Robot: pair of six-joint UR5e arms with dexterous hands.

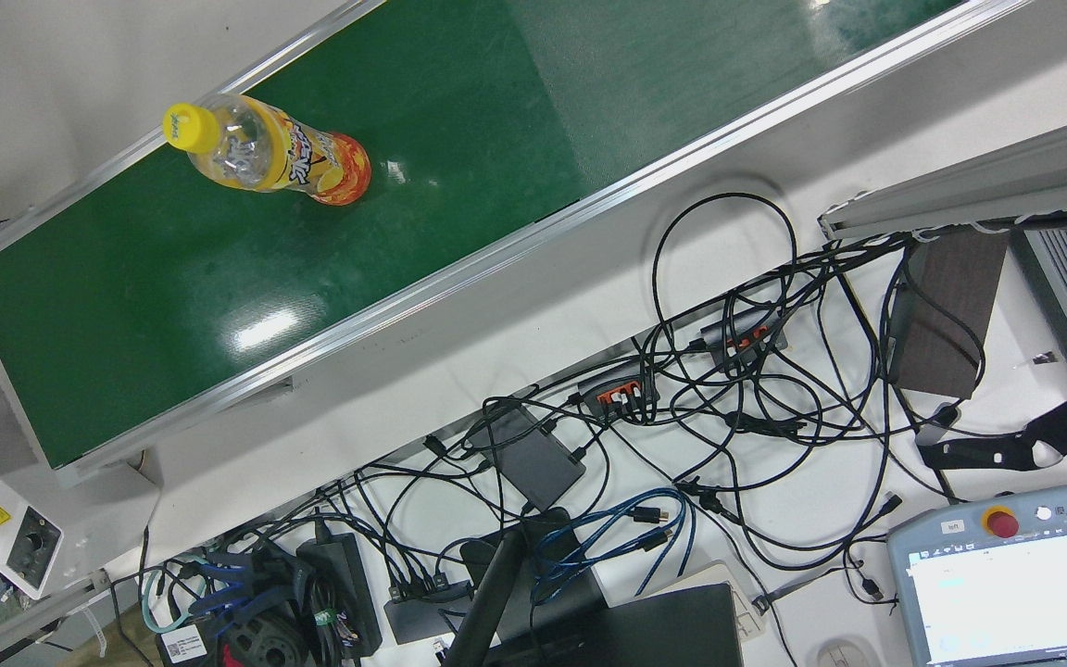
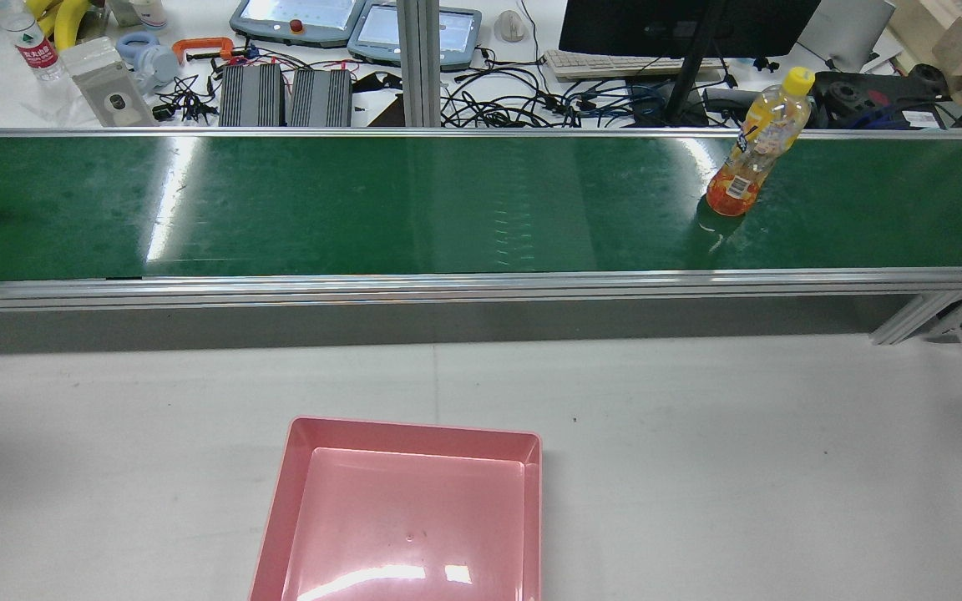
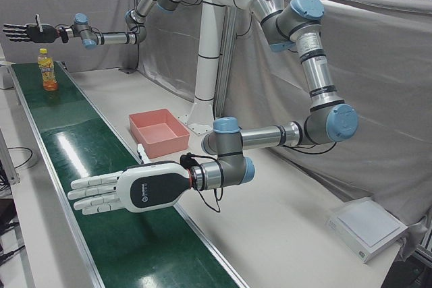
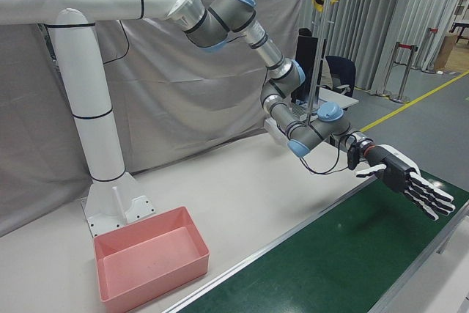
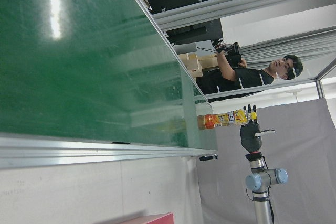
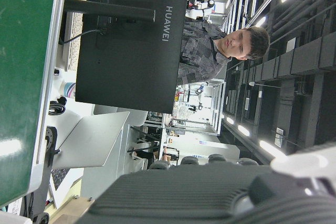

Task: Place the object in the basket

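The reach is judged to be in hand. The bottle (image 3: 46, 71) stands upright on the belt (image 2: 364, 209), near and lower than the spread, empty fingers of the right hand (image 3: 27, 32). The left hand (image 3: 128, 192) is splayed, well apart. Next, fingers must be closed around it, before the basket (image 2: 297, 451).

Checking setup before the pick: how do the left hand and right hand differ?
The left hand looks white; the right hand looks dark. The right hand hovers near the bottle; the left hand is far down the belt from it. Both are open, fingers outstretched, holding nothing.
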